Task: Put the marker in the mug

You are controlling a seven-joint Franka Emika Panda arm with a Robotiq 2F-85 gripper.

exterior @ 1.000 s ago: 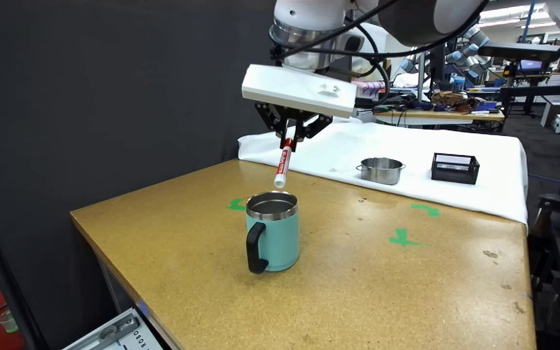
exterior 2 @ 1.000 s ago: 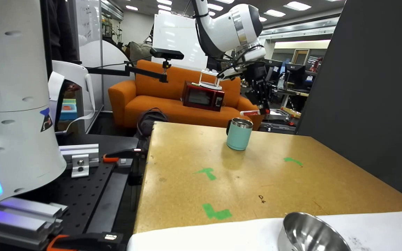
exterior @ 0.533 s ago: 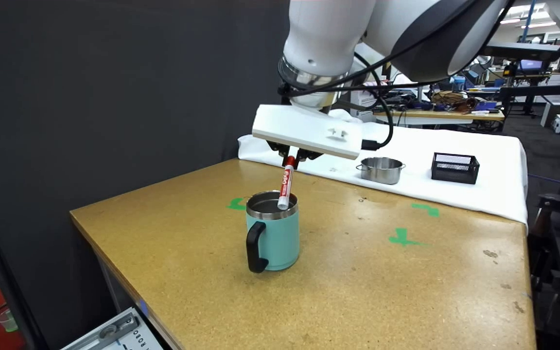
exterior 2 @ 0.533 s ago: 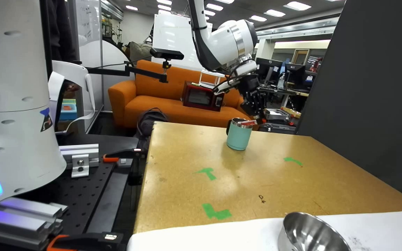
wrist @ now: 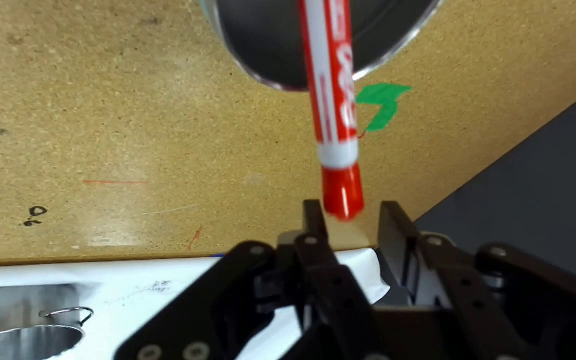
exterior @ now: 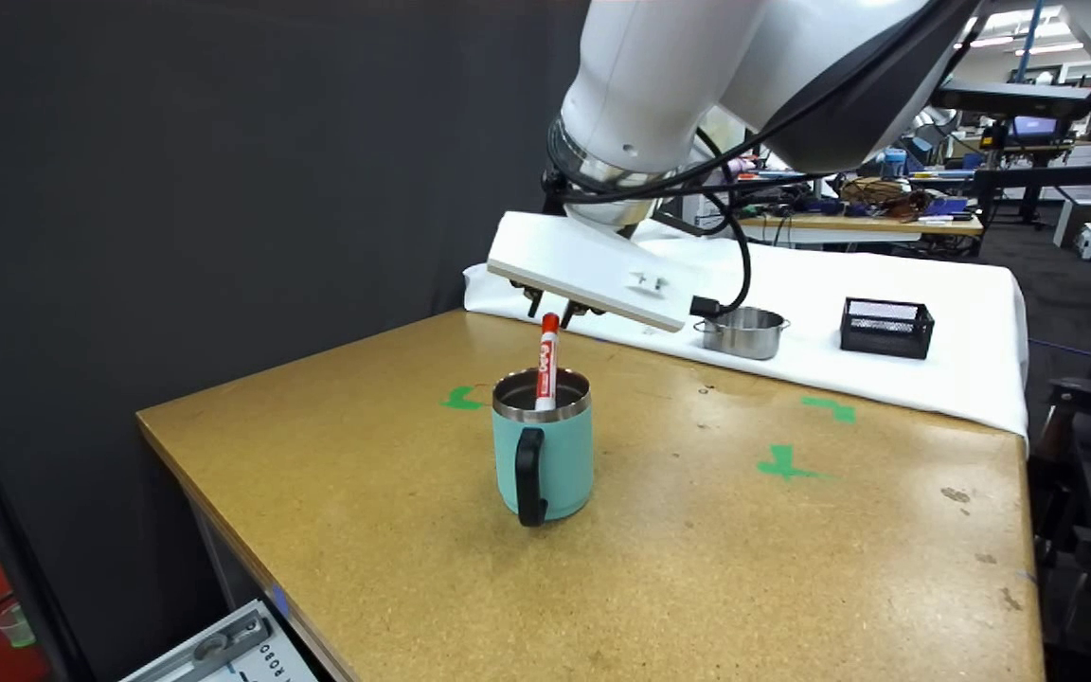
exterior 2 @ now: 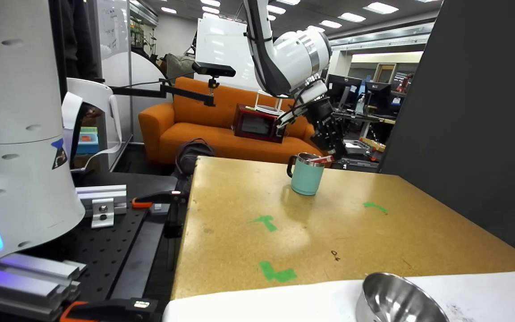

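The teal mug (exterior: pixel 566 464) stands upright on the table; it also shows in an exterior view (exterior 2: pixel 306 179) and the wrist view (wrist: pixel 263 50). The red marker (exterior: pixel 546 365) leans in the mug, its lower end hidden below the rim and its red end sticking up out of it. It shows in an exterior view (exterior 2: pixel 320 159) and the wrist view (wrist: pixel 335 110). My gripper (wrist: pixel 352 212) is open, one finger on each side of the marker's red end, with gaps on both sides. It also shows in both exterior views (exterior: pixel 550 317) (exterior 2: pixel 339 154).
A round metal tin (exterior: pixel 744 336) and a black mesh basket (exterior: pixel 886 332) stand on a white cloth (exterior: pixel 962 313) beyond the brown table (exterior: pixel 716 549). A dark panel (exterior: pixel 223 189) rises along a table side. Green tape marks (exterior: pixel 782 464) lie on the table.
The gripper came down with the marker over the mug, then opened and released it. The marker's lower end went into the mug. The mug shifted slightly and turned, its handle swinging round.
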